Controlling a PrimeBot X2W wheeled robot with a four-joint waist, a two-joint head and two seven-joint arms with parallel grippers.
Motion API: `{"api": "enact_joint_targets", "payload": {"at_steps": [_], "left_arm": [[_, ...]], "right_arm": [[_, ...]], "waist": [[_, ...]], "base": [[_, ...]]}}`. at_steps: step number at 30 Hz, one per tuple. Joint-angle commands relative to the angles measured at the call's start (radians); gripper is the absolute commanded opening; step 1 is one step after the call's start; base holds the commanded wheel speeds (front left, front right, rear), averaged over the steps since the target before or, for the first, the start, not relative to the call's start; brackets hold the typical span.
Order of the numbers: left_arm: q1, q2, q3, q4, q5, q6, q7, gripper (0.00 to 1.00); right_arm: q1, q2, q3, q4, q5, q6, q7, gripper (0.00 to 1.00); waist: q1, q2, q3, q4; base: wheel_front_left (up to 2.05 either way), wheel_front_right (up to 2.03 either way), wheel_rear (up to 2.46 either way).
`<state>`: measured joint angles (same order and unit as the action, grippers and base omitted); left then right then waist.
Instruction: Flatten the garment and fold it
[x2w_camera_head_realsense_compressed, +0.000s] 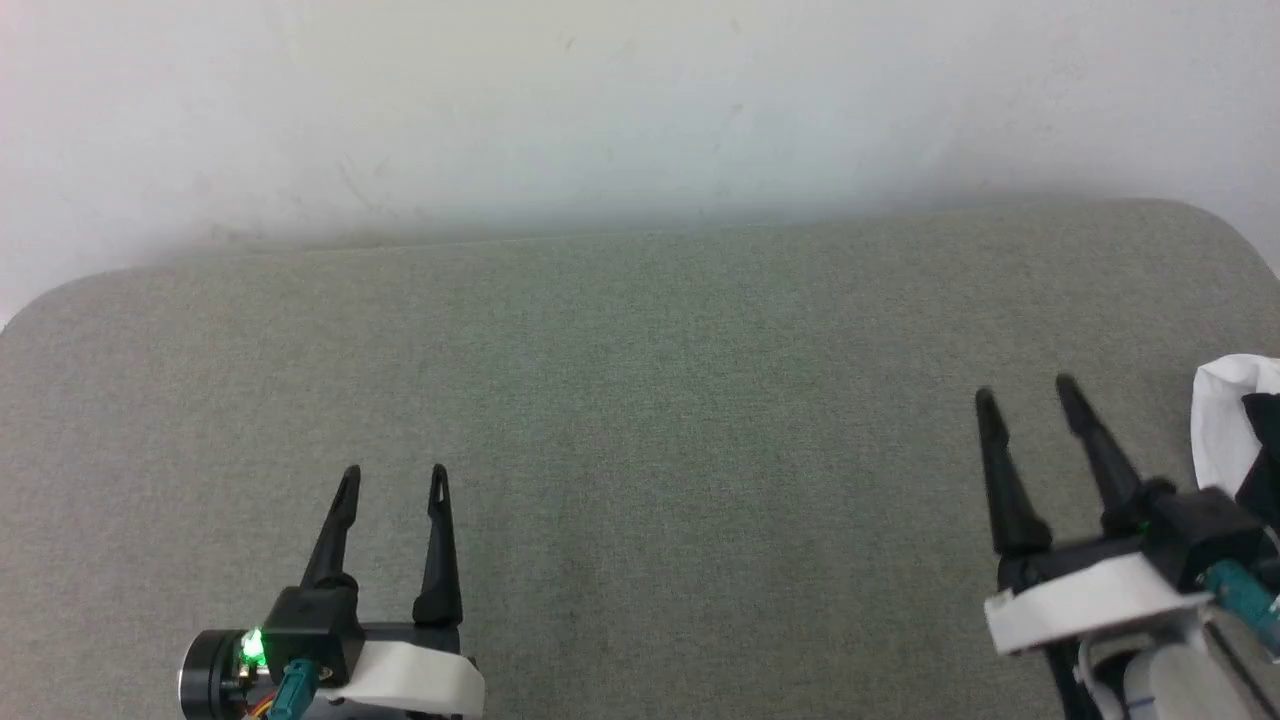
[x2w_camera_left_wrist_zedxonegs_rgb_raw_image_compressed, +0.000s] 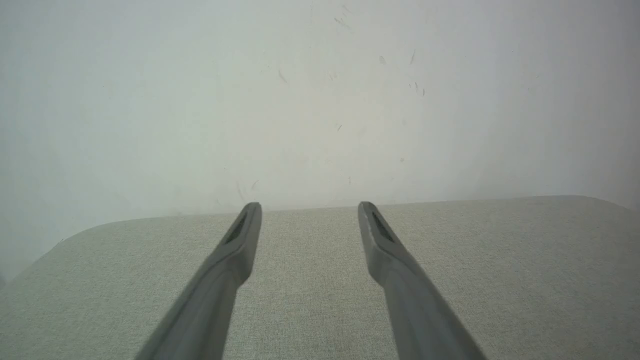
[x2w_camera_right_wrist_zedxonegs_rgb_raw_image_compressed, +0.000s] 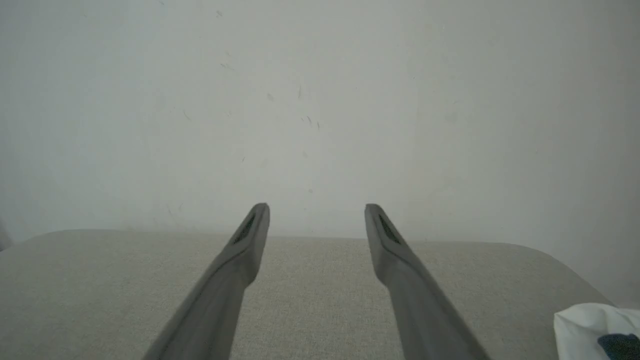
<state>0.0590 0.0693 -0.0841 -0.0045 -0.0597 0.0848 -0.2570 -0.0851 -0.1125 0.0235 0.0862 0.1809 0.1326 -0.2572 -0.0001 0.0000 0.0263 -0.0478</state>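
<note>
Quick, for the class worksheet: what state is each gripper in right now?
Left gripper: jaws open, holding nothing.
Right gripper: jaws open, holding nothing; the garment lies off to its right, not gripped.

Garment at right edge of table

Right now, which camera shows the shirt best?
The head view: the garment sits at the right edge, white cloth with a black part, beside the right hand. The right wrist view catches a smaller white corner with a dark patch. The left wrist view faces grey surface and wall.
</note>
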Motion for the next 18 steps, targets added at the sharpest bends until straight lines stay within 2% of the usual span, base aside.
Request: {"api": "enact_joint_targets", "payload": {"at_steps": [1, 6, 18], "left_arm": [[0.013, -0.003, 0.001, 0.006, 0.002, 0.008, -0.005, 1.0], [0.028, -0.005, -0.011, 0.03, 0.011, 0.015, -0.005, 1.0], [0.034, -0.008, -0.014, 0.043, 0.004, 0.016, -0.005, 1.0]], "right_arm": [[0.041, 0.016, -0.002, -0.004, -0.028, -0.002, -0.004, 1.0], [0.112, 0.045, -0.004, 0.024, -0.076, -0.002, -0.001, 1.0], [0.115, 0.061, -0.016, 0.007, -0.084, -0.002, -0.002, 1.0]], "waist": [[0.0001, 0.0, -0.002, 0.006], [0.0001, 0.0, -0.008, 0.016], [0.0001, 0.0, -0.01, 0.022]], "base": [[0.0, 0.0, 0.0], [0.0, 0.0, 0.0], [0.0, 0.0, 0.0]]}}
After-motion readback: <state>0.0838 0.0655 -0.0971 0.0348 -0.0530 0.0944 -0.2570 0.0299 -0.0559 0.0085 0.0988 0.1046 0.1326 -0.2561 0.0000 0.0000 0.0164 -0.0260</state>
